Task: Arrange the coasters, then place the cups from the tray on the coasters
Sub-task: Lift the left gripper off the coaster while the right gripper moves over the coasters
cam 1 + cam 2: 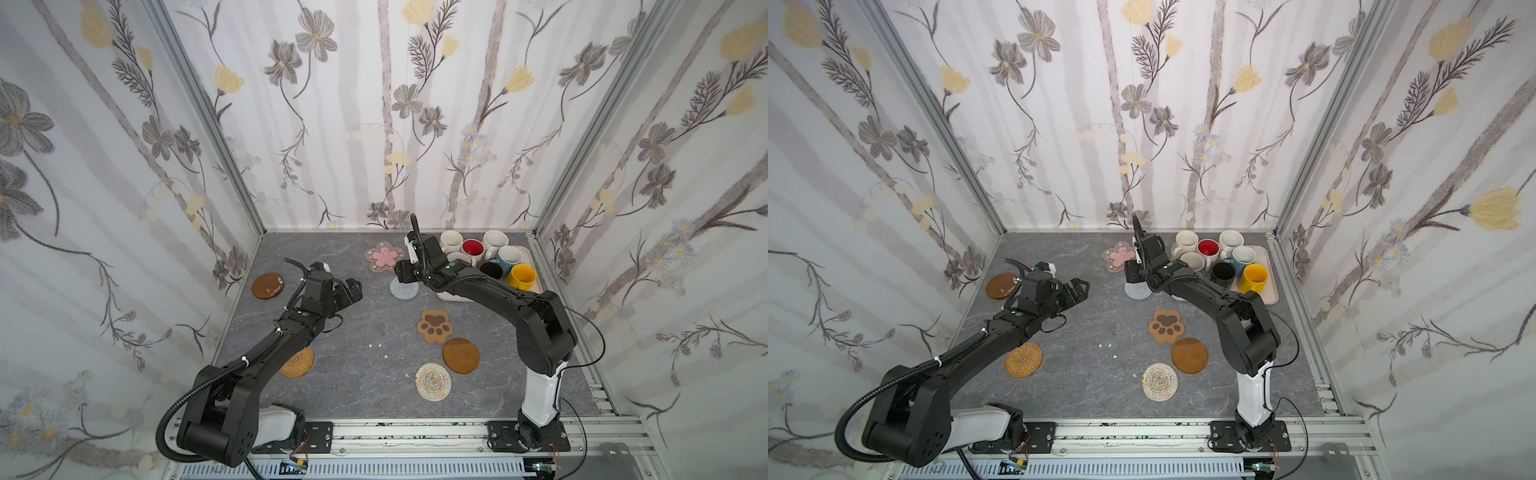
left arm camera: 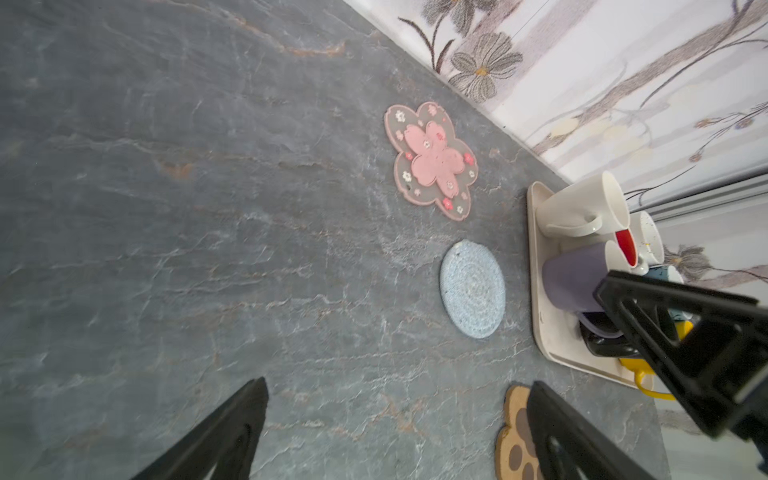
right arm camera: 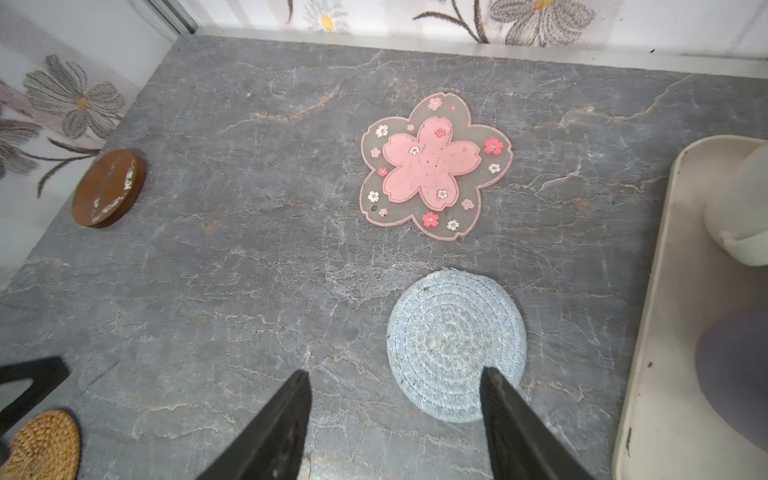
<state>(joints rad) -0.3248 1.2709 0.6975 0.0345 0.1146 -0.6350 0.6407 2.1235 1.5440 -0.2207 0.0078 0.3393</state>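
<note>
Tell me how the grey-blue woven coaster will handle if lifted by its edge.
The grey-blue woven coaster looks like coiled soft cord, so it will probably droop rather than stay stiff. It lies flat and thin on the table, so pinching its edge may be tricky.

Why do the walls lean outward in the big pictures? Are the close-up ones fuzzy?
In both top views the wide lens makes the frame posts lean outward; soft light, faint shadows. Left wrist view: fairly sharp, including the pink flower coaster. Right wrist view: that coaster is crisp, but the lavender cup at the edge is a fuzzy blob.
</note>
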